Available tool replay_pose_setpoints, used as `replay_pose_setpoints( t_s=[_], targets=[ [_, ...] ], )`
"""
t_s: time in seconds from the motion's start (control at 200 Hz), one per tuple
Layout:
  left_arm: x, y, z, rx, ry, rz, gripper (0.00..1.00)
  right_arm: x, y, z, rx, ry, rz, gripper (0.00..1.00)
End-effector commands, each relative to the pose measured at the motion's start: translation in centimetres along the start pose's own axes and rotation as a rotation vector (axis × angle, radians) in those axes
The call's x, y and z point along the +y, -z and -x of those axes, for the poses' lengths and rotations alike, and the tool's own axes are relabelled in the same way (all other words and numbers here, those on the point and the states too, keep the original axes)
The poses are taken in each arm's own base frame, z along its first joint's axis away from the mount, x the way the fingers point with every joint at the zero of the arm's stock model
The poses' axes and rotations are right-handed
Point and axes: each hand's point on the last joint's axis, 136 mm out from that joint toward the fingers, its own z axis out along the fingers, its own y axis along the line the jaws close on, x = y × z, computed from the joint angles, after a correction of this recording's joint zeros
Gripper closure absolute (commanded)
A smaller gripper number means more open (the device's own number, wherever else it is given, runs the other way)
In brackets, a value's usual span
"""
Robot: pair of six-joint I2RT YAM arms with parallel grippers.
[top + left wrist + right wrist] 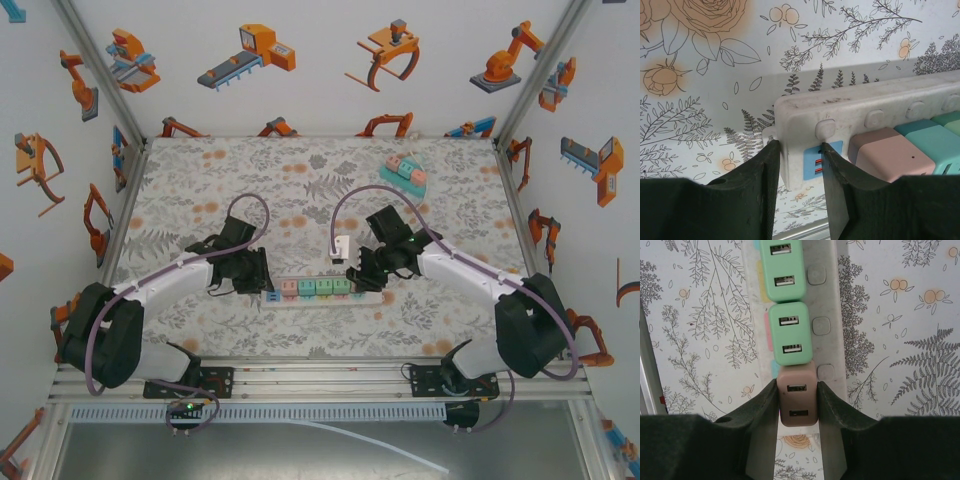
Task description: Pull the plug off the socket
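The strip [318,298] lay left to right on the floral surface [200,190], nearer the near edge than the far one and about midway between the side edges. A row of other plugs [315,287], pink, green and teal, sat in it.

The left end effector [262,280] was at the strip's left end. In the left wrist view, the left end effector [798,146] had narrowed onto that end of the strip [840,107]. One dark finger [767,170] pressed the end wall, and the other lay against a blue socket face [815,160] with red slots. A pink plug [887,152] stood just beside that socket, with teal ones past it.

The right end effector [358,272] was at the strip's right end, covering the plug there in the top view. In the right wrist view, the right end effector [797,384] was closed to the width of the plug [797,402], a pinkish-brown block with two slots. Its pads touched both of the plug's sides. The plug sat at the last place on the strip [832,300], touching the nearest of two green plugs [790,332]. Whether its pins were in the socket could not be told.

A teal tray [404,172] of small coloured blocks lay near the far right corner, well apart from both arms
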Motion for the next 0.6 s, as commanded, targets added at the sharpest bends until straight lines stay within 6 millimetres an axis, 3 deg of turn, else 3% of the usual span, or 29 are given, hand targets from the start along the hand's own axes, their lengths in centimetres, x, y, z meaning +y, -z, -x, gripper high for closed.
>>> replay_pose_setpoints(
  t_s=[0.0, 0.366, 0.591],
  targets=[
    [6.6, -1.5, -2.8, 0.066, -0.028, 0.297, 0.61, 0.2, 1.5, 3.6, -0.126, 0.008, 0.001, 0.81],
    [5.1, -1.1, -2.1, 0.034, -0.02, 0.223, 0.61, -0.3, 4.1, 4.6, -0.234, -0.112, -0.121, 0.81],
    [2.6, 1.2, 0.0, -0.041, -0.016, 0.127, 0.53, -2.3, 6.8, 4.6, -0.278, -0.512, -0.267, 0.85]
  ],
)
